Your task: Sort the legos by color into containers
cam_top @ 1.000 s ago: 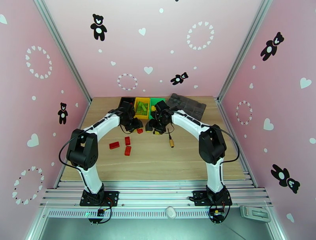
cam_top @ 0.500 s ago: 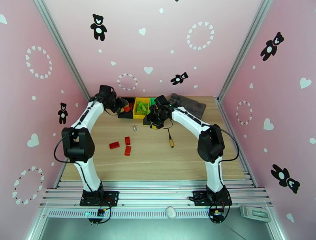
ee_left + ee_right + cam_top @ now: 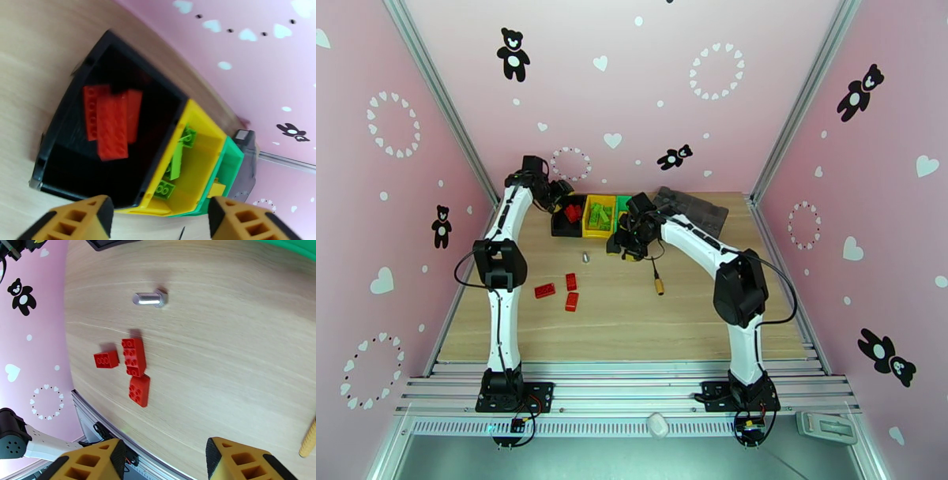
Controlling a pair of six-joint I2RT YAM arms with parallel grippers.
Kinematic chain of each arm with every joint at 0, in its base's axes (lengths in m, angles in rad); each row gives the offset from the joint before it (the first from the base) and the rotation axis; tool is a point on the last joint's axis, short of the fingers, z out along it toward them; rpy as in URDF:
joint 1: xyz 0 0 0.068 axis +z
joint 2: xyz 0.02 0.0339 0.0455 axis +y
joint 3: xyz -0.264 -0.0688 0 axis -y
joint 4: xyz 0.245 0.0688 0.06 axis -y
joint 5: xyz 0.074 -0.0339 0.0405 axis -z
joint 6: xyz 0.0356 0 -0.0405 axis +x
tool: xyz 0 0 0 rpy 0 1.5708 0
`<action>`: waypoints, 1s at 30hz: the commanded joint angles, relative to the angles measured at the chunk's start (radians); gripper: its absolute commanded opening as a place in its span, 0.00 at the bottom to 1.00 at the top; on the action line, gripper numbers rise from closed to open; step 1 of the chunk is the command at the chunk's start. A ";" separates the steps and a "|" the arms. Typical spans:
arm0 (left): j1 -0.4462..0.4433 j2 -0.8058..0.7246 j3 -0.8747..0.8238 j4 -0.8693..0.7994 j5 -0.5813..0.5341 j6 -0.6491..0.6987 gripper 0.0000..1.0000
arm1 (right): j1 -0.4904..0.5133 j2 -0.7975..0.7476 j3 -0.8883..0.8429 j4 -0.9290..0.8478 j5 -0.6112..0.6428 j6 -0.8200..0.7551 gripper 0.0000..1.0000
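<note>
Shows the left gripper (image 3: 160, 203) swung in the last second from low over the table (image 3: 671, 316), at 6 o'clock of the bins, up to 10 o'clock of the black bin (image 3: 562, 231). Finds its jaws wide apart with nothing between them. Leaves the right gripper (image 3: 162, 443) almost where it was, low at 6 o'clock of the green bin (image 3: 234, 160), likewise spread wide and empty in its wrist view.

Progress, judged from the bins. Done: red bricks (image 3: 111, 120) lying flat in the black bin; green bricks (image 3: 164, 188) in the yellow bin (image 3: 201, 165); at least one yellow brick (image 3: 216, 188) in the green bin. Sorted by colour, then, though not into bins of matching colour. Left to do: three loose reds (image 3: 133, 357) in a tight cluster on the table, at 7 o'clock of the bins and well apart from them. Cannot tell whether anything lies under the right gripper in the top view. Suggests a task near its end, with only reds to fetch.

Surroundings. Metal pin (image 3: 150, 299) on the table between loose reds and black bin; screwdriver (image 3: 657, 281) at 5 o'clock of the right gripper; tray (image 3: 694, 211) at 3 o'clock of the green bin. Belong to no bin. In the way: only the pin, roughly on the straight line from loose reds to black bin, and probably low enough to pass over; also the right arm, close at 3 o'clock of that line.
</note>
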 commanded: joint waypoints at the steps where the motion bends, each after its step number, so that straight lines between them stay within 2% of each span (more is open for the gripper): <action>1: -0.003 -0.099 -0.084 -0.025 -0.026 0.044 0.70 | -0.001 -0.070 -0.031 -0.016 0.031 -0.002 0.59; 14: -0.032 -0.601 -0.777 0.048 -0.239 0.089 0.73 | 0.039 -0.012 0.047 -0.087 0.082 -0.085 0.64; 19: -0.068 -0.734 -0.983 0.045 -0.308 0.094 0.73 | 0.066 0.033 0.091 -0.131 0.101 -0.118 0.66; 24: -0.171 -0.787 -1.109 0.040 -0.367 0.067 0.74 | 0.087 0.068 0.114 -0.179 0.131 -0.147 0.67; 30: -0.306 -0.739 -1.183 0.041 -0.427 0.010 0.72 | 0.098 0.069 0.079 -0.182 0.132 -0.162 0.67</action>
